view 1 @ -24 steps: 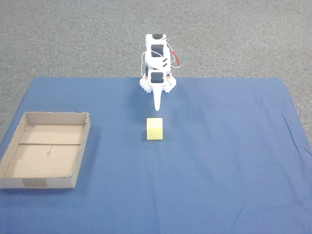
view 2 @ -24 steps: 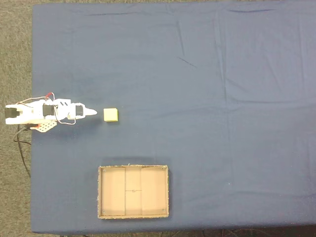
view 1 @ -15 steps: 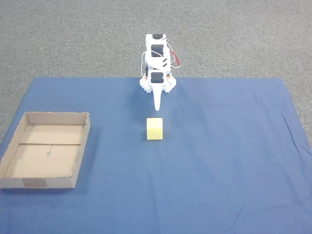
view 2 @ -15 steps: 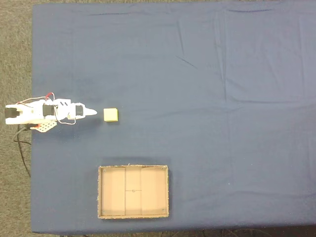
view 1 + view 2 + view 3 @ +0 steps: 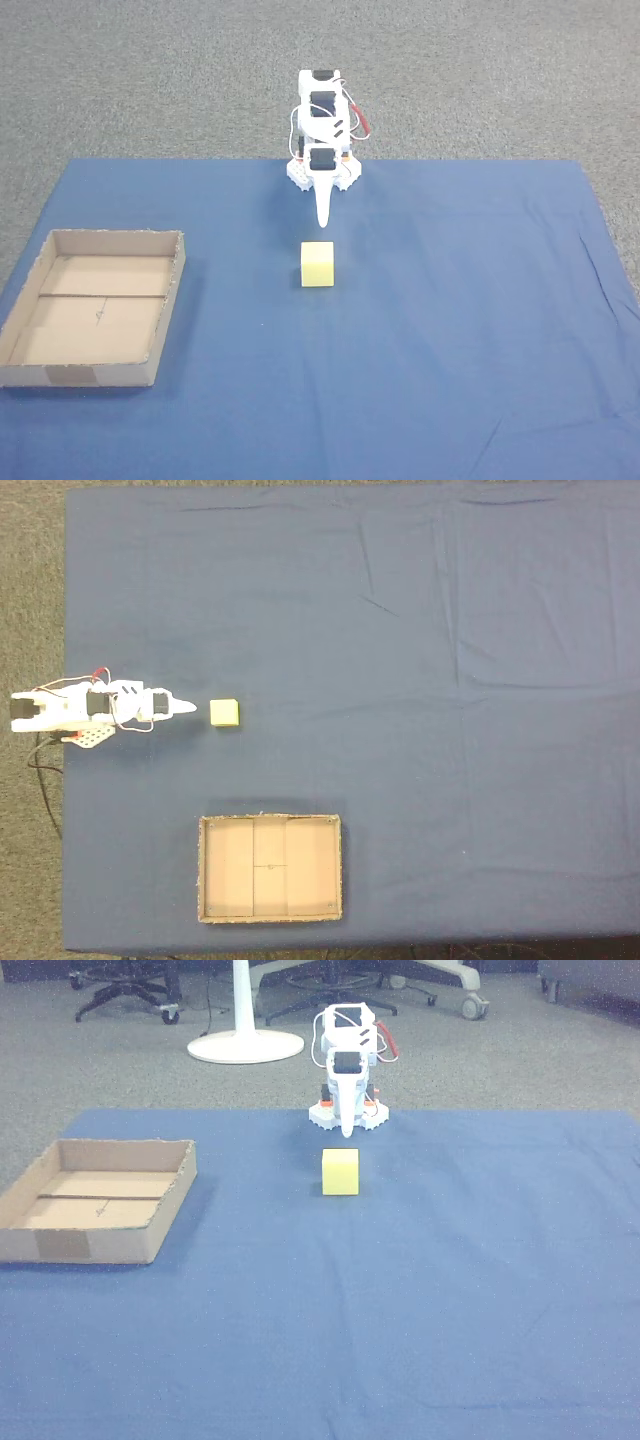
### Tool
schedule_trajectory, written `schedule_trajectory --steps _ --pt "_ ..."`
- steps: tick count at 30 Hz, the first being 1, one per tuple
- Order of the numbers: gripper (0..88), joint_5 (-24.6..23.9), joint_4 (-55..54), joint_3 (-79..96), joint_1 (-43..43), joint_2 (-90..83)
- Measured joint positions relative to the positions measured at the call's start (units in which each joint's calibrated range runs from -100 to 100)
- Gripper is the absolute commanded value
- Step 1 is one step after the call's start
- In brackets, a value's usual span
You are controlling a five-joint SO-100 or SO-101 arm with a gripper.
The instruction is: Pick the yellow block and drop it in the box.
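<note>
While square-on (no long axis), yellow block [image 5: 317, 264] sits flat.

1. Even, diffuse light is falling from above in every view, leaving no glare on the blue cloth [image 5: 450, 330]
2. The yellow block [image 5: 318, 264] is casting only a faint, soft shadow beside itself
3. The box [image 5: 70, 378] is throwing a soft shadow onto the cloth along its right wall in a fixed view
4. All pictures are looking slightly soft and low in resolution, with fine detail on the white arm [image 5: 90, 708] washing out
5. Straight cloth edges are showing no bending
</note>
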Motion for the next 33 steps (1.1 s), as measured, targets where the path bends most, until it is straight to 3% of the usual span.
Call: schedule_trajectory --steps 1,2,3,5,10,14,19,25,33 --pt "0.2 0.0 0.0 0.0 0.0 0.0" --pt "6.0 0.0 0.0 0.0 0.0 0.0" --pt "20.9 0.0 0.0 0.0 0.0 0.0" --pt "35.4 0.0 0.0 0.0 0.0 0.0" --pt "51.3 -1.27 0.24 -7.82 1.96 10.06" --pt "47.2 -0.98 11.44 -36.78 5.07 33.84" --pt "48.8 2.93 21.94 -66.37 5.73 62.49" --pt "49.4 4.1 26.02 -74.81 3.76 84.06" --pt "48.7 4.88 24.76 -76.85 1.8 95.48"
